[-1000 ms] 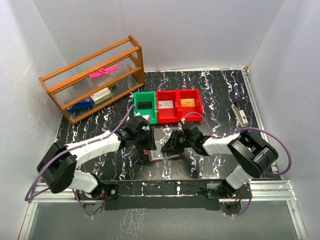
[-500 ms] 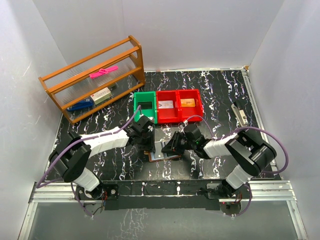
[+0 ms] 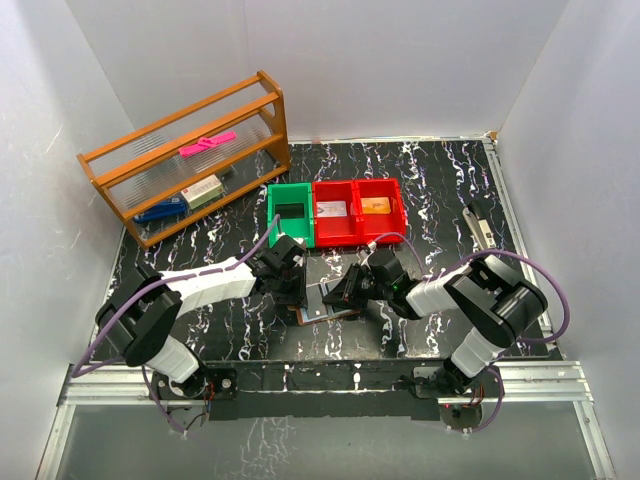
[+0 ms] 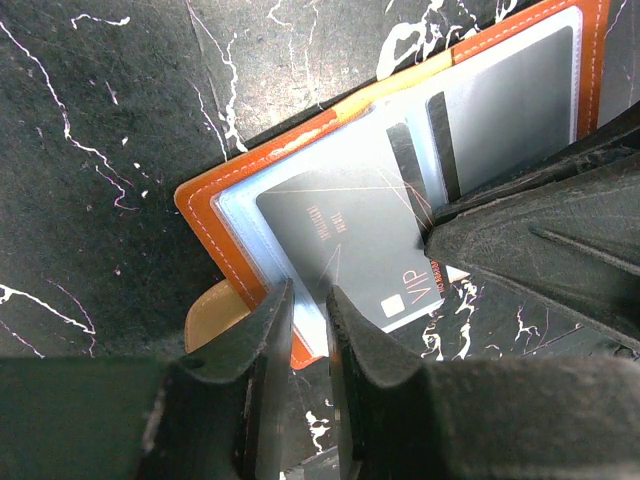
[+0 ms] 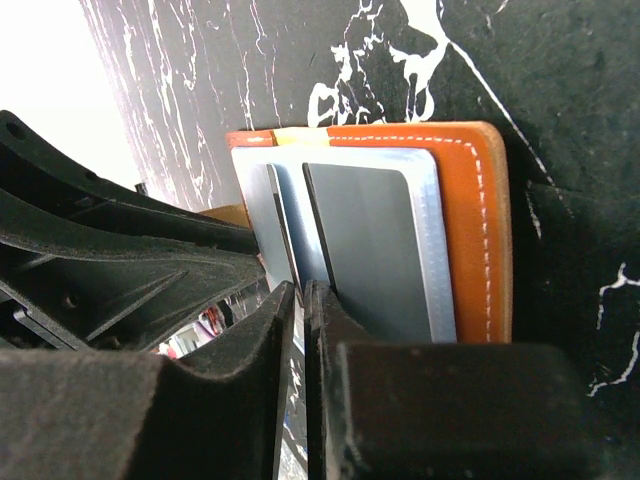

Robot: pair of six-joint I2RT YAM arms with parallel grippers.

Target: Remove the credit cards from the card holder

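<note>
The card holder [image 3: 326, 304] lies open on the black marble table, brown rim [image 4: 200, 197] around a pale blue inside. A grey credit card [image 4: 345, 240] marked VIP sticks partly out of its left pocket. A second grey card [image 5: 372, 240] sits in the right pocket. My left gripper [image 4: 308, 295] straddles the holder's near left edge, jaws closed to a narrow gap on the rim. My right gripper [image 5: 298, 290] is shut on the edge of the VIP card [image 5: 255, 212]. In the top view the left gripper [image 3: 292, 291] and right gripper [image 3: 346, 292] meet over the holder.
Behind the holder stand a green bin [image 3: 291, 212] and two red bins [image 3: 336, 211], one with a silver card, the other [image 3: 380, 208] with an orange one. A wooden shelf rack [image 3: 190, 160] stands at the back left. A small grey tool [image 3: 480, 228] lies at the right.
The left gripper has moved in onto the holder's left edge. Both grippers' jaws have narrowed, and the right gripper has stayed in place over the holder.
</note>
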